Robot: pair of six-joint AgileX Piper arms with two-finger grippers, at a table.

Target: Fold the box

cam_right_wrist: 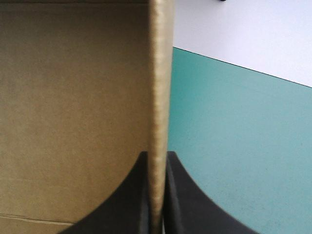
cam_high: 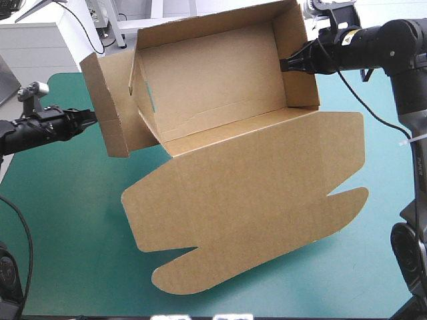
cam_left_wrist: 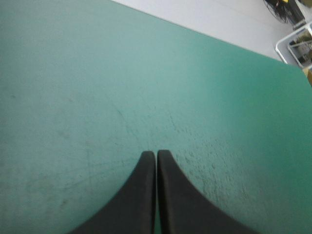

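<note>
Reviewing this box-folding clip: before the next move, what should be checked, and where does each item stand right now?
1. Right claw shut on the box: ok. In the right wrist view the right wall sits between its fingers.
2. Left claw free to act: ok. It is shut on nothing, with only the teal-green cover ahead.
3. Left claw in contact with the left flap: cannot tell. Its tip is close beside it in the high view.
4. Left flap tucked in: not ok. It stands outside the tray.
5. Lid out of the way: ok. It is spread open toward the near edge.
</note>
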